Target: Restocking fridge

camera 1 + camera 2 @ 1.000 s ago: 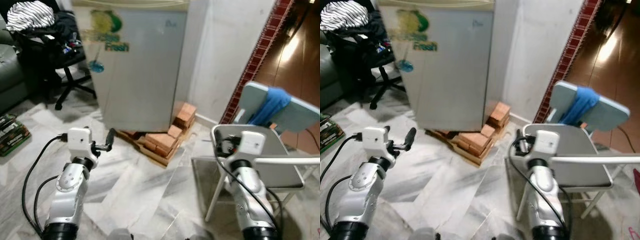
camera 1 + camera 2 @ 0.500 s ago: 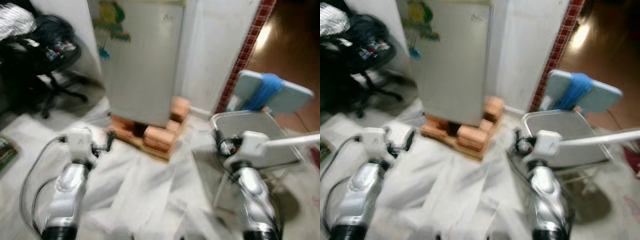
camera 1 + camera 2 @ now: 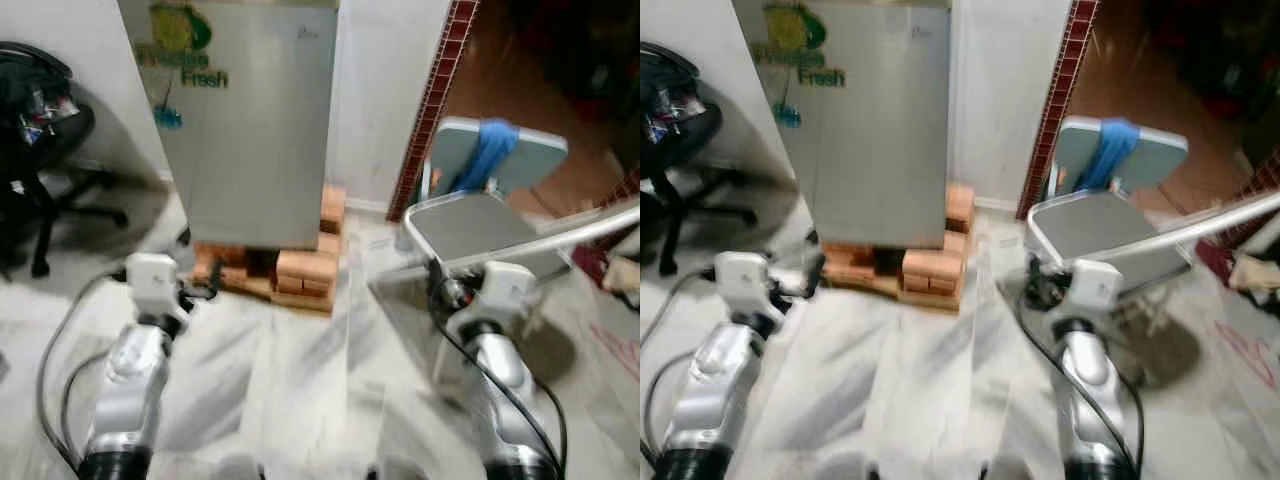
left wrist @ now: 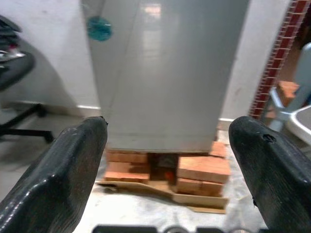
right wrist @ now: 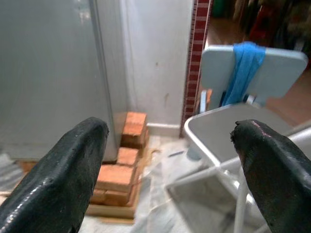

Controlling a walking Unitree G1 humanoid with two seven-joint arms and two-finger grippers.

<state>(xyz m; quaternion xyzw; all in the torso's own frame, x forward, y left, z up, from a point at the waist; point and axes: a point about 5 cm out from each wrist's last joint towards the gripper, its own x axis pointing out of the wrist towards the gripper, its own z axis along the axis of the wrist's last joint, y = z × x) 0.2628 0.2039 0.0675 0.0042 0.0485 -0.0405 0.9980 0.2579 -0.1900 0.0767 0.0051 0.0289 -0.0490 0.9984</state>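
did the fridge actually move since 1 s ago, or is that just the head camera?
No. The fridge sits on the same bricks, tight to the white wall. The whole scene shifted together, so the camera moved.

Both silver arms are raised and extend forward toward 12 o'clock, the left arm (image 3: 125,385) at roughly 8 o'clock in the head view and the right arm (image 3: 500,390) at roughly 4 o'clock. The left gripper (image 4: 167,160) has its two black fingers spread wide, nothing between them. The right gripper (image 5: 170,165) is likewise spread wide and empty.
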